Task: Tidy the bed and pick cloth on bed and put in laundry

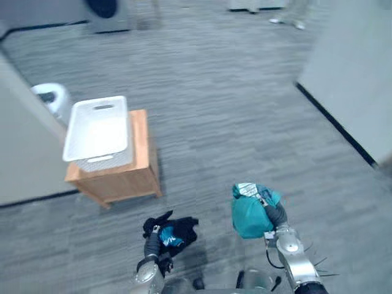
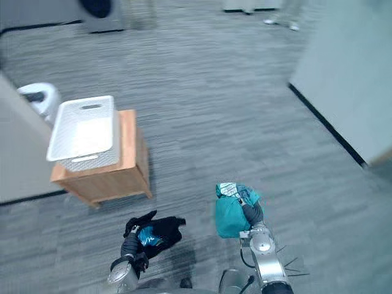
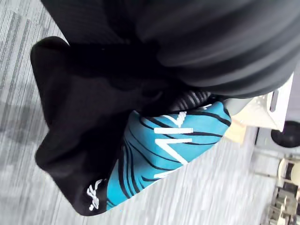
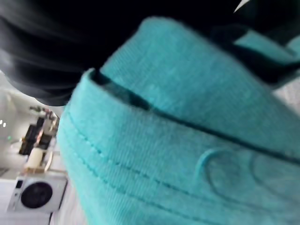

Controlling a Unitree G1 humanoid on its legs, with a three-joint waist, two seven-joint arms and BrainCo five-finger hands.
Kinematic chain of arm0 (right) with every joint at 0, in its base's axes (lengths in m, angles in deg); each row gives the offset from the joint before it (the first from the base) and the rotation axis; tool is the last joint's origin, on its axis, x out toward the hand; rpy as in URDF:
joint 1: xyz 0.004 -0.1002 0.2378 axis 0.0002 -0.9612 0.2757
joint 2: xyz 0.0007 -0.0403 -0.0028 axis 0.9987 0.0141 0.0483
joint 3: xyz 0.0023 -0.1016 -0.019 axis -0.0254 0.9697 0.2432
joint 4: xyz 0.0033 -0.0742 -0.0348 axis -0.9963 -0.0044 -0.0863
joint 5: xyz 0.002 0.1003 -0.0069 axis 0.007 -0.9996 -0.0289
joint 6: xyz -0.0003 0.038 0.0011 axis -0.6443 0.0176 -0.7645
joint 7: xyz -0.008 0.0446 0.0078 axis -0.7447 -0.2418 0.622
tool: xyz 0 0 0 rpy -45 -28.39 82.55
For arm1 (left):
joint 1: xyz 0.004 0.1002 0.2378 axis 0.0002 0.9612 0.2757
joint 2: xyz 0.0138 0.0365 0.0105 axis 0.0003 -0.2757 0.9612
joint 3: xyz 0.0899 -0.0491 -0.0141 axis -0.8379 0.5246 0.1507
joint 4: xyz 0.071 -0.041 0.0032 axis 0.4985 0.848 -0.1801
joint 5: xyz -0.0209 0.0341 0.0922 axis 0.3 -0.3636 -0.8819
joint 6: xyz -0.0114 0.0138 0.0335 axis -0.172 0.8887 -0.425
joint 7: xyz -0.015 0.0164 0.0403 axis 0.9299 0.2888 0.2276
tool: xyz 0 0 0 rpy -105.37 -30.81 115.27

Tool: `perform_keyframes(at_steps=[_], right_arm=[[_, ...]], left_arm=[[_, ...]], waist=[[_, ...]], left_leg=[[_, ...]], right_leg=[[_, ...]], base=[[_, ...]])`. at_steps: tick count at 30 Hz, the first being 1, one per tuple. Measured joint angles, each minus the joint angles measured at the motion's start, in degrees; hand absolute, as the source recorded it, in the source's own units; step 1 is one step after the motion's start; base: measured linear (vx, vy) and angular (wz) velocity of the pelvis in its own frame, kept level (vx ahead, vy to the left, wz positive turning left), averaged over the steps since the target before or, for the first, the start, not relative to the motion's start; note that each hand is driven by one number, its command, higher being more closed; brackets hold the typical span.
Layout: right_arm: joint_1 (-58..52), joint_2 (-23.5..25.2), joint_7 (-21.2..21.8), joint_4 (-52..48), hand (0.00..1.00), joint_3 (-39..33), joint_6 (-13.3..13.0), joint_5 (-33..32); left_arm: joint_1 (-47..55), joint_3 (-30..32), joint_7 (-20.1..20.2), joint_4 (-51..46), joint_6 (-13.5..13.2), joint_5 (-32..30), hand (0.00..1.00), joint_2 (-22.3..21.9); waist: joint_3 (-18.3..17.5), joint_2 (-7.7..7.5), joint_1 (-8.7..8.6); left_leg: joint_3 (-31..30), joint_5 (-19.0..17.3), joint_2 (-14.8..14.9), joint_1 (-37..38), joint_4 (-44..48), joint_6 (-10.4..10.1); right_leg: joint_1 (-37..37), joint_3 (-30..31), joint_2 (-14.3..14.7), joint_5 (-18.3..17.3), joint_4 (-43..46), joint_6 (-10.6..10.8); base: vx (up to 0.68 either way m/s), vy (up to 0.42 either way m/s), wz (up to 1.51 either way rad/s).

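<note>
**Step in hand: carrying two garments to the laundry basket.**

The grey carpeted floor (image 1: 245,110) lies open between the robot and the low wooden table (image 1: 125,177), which stands ahead and to the left. The white laundry basket (image 1: 98,131) sits on that table and looks empty as far as can be seen.

The teal cloth (image 1: 248,214) hangs bunched at the right hand (image 1: 275,213). The black cloth with a blue striped panel (image 1: 177,233) hangs bunched at the left hand (image 1: 153,244). Both appear clear of the floor, and neither is in the basket yet. Each hand is buried in its cloth, and it is closed on the fabric.

Recommended procedure, as a judgement:

1. Approach until the basket rim lies under the arms.
2. Raise each bundle above the rim before moving across it — a trailing edge could catch the wall and drag the light basket off the table.
3. Release over the middle of the basket, one hand at a time.
4. Confirm that no fabric hangs outside the rim.
</note>
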Motion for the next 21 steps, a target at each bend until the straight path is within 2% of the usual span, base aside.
perform_keyframes(at_steps=[1,2,3,4,5,6,7,8,9,10,11,13,14,16,17,18,19,20,21], right_arm=[[-0.5,0.8,0.0,0.0,1.0,-0.9,0.0,0.0],[-1.0,0.8,0.0,0.0,1.0,-0.7,0.0,0.0],[-1.8,1.2,0.1,0.0,1.0,-0.6,0.0,0.1],[-3.0,1.5,0.2,0.0,1.0,-0.3,0.1,0.1],[-3.4,1.3,0.3,0.0,1.0,0.2,0.1,0.1],[-3.5,0.7,0.3,0.1,1.0,0.6,0.1,0.1],[-3.2,-1.1,0.3,0.1,1.0,1.0,0.1,0.1],[-2.8,-2.1,0.3,0.1,1.0,1.1,0.1,0.0],[-2.0,-2.8,0.2,-0.1,1.0,2.4,0.1,-0.1],[-1.8,-2.8,0.1,-0.1,1.0,2.6,0.1,-0.2],[-1.4,-2.6,-0.2,-0.2,1.0,2.6,0.1,-1.1],[-1.4,-2.5,-0.2,-2.5,1.0,2.5,0.1,-1.1],[-1.3,-2.4,-0.1,-3.6,1.0,2.3,0.0,-1.1],[-0.4,-2.3,-0.1,-4.4,1.0,1.4,0.0,-1.1],[0.3,-2.7,-0.1,-4.4,1.0,0.1,0.0,-1.0],[0.3,-2.9,-0.1,-4.4,1.0,-0.6,0.0,-1.0],[0.3,-3.0,-0.2,-4.4,1.0,-1.1,0.0,-1.0],[0.3,-3.3,-0.3,-4.6,1.0,-1.8,0.0,-0.9],[0.2,-3.4,-0.6,-4.6,1.0,-1.9,0.0,-0.7]], left_arm=[[-0.2,0.1,-0.1,0.9,0.0,-1.3,1.0,0.6],[0.0,0.1,-0.1,1.1,0.0,-1.9,1.0,0.9],[0.9,0.1,-0.2,1.0,0.0,-3.0,1.0,1.5],[2.5,0.2,-0.2,0.6,-0.4,-4.1,1.0,2.1],[3.4,0.4,-0.2,0.4,-0.6,-4.2,1.0,2.2],[4.3,0.9,-0.2,0.4,-0.5,-4.2,1.0,2.0],[4.9,2.1,-0.2,0.3,-0.5,-4.1,1.0,-0.4],[5.4,2.9,-0.1,0.1,-0.5,-4.1,1.0,-1.6],[6.2,3.4,-0.1,0.2,-0.3,-4.0,1.0,-3.3],[6.2,2.9,0.0,0.2,-0.2,-4.0,1.0,-3.3],[6.3,2.8,0.2,-0.8,-0.2,-4.0,1.0,-3.3],[6.2,2.9,0.3,-4.4,-0.3,-4.1,1.0,-3.3],[6.0,2.8,0.4,-6.0,-0.3,-4.1,1.0,-3.3],[5.5,2.6,1.3,-8.6,-0.4,-4.1,1.0,-3.3],[4.8,1.8,1.4,-10.4,-0.4,-4.2,1.0,-3.3],[4.4,1.2,1.4,-11.0,-0.4,-4.2,1.0,-3.3],[4.1,0.9,1.4,-11.3,-0.4,-4.2,1.0,-3.3],[3.9,0.2,1.4,-12.3,-0.4,-4.2,1.0,-3.3],[4.2,0.1,1.4,-12.6,-0.4,-4.3,1.0,-3.2]], waist=[[0.1,-0.11,0.02],[0.2,-0.11,0.06],[0.1,-0.17,-0.02],[-1.1,0.06,-0.04],[-2.2,-0.39,0.06],[-2.6,0.64,-0.15],[-2.7,4.13,0.12],[-2.6,5.67,0.66],[-1.5,7.37,1.93],[-1.1,7.54,2.17],[-0.6,6.77,2.1],[-0.1,5.55,2.87],[0.0,4.96,3.14],[0.4,4.36,3.1],[0.3,4.02,2.89],[0.1,3.8,2.9],[0.0,3.65,2.88],[-0.2,3.59,2.82],[-0.4,3.92,2.71]], left_leg=[[-3.1,-1.8,1.0,2.2,0.2,-2.2],[-4.2,-2.9,1.6,3.6,0.3,-3.2],[-6.2,-6.0,3.4,6.0,1.0,-4.9],[-8.4,-9.6,5.7,7.9,3.0,-6.6],[-9.1,-10.9,6.9,8.6,5.0,-7.4],[-7.6,-11.1,9.3,3.4,18.0,-8.3],[-5.0,-6.0,14.4,-3.3,33.4,-7.9],[-3.3,-1.5,17.1,-6.1,39.0,-7.1],[-0.5,10.2,21.9,-9.6,47.8,-6.5],[0.2,9.5,22.5,-11.0,51.2,-6.8],[3.5,7.1,22.3,-13.8,55.5,-6.8],[9.1,3.0,20.1,-18.2,53.6,-8.0],[12.2,1.3,18.5,-19.9,48.5,-8.9],[19.9,0.2,16.3,-21.6,36.1,-9.1],[30.8,0.5,15.1,-21.3,24.9,-9.1],[37.7,0.8,14.4,-20.5,20.1,-8.5],[42.1,1.4,14.0,-19.8,17.4,-7.1],[49.3,2.5,12.9,-18.0,13.9,-3.0],[50.7,2.1,11.8,-16.3,11.7,2.0]], right_leg=[[-0.2,2.2,-1.1,4.2,-8.7,2.0],[-0.3,3.4,-1.2,5.4,-10.6,2.7],[-0.2,5.0,-1.0,6.1,-10.5,3.0],[-0.3,4.7,0.3,5.3,-6.7,2.4],[-0.5,5.1,1.7,7.5,-4.1,2.9],[-0.7,3.4,3.2,10.3,1.3,1.9],[1.4,1.2,6.7,9.6,2.0,-0.9],[2.8,0.5,8.7,9.1,1.2,-2.2],[8.0,0.3,12.2,8.5,-2.6,-4.7],[10.7,0.1,12.7,8.6,-4.5,-5.2],[15.2,0.2,12.9,7.8,-7.7,-6.5],[20.1,0.1,12.6,6.8,-11.8,-8.0],[21.6,-0.4,12.3,6.4,-13.5,-8.3],[24.4,-2.6,12.1,5.9,-15.8,-8.2],[26.8,-5.9,12.0,4.9,-17.4,-7.4],[27.7,-7.9,12.0,3.8,-17.7,-6.8],[28.2,-9.2,12.0,2.7,-17.2,-6.3],[28.9,-12.0,12.2,-0.9,-13.3,-4.8],[28.4,-13.9,12.4,-4.1,-6.6,-3.7]], base=[[0.43,-0.386,1.11],[0.56,-0.528,1.25],[0.69,-0.726,1.13],[0.57,-0.616,1.04],[0.6,-0.634,1.03],[0.56,-0.631,0.78],[0.67,-0.718,0.57],[0.63,-0.661,-0.14],[0.54,-0.436,-0.35],[0.65,-0.516,-0.29],[0.53,-0.402,-0.01],[0.47,-0.313,0.0],[0.53,-0.261,0.11],[0.49,-0.152,0.42],[0.46,-0.087,0.69],[0.47,-0.075,0.73],[0.28,-0.031,0.79],[0.38,0.003,0.85],[0.49,0.041,1.32]])
